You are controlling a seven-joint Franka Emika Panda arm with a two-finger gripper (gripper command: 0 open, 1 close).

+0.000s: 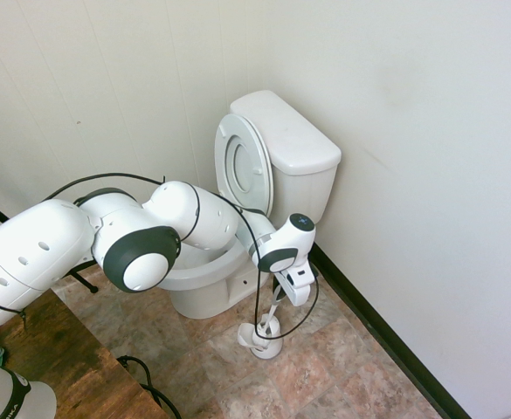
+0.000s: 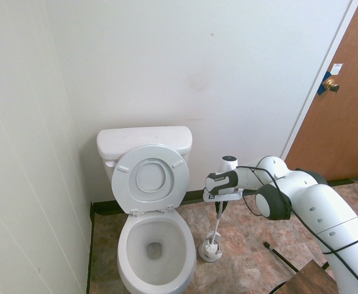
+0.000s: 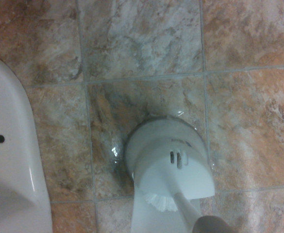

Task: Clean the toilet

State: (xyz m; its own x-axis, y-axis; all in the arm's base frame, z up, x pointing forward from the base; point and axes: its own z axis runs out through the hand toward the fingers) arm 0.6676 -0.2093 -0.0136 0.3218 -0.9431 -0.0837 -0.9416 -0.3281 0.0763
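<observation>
We see the gripper (image 2: 219, 206) clenched on the toilet brush handle (image 2: 216, 222), brush seated in its holder (image 2: 210, 250) just beside the toilet (image 2: 155, 245).

Bright, even exterior views; wrist view dimmer, perhaps slightly soft.

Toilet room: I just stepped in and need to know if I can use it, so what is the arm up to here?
The arm reaches down beside the toilet, its gripper pointing straight down and shut on the top of the toilet brush handle. The brush sits in its holder on the tiled floor, right of the bowl as the second exterior view shows it. The toilet lid is up and leans against the tank. No scrubbing has begun yet.
</observation>
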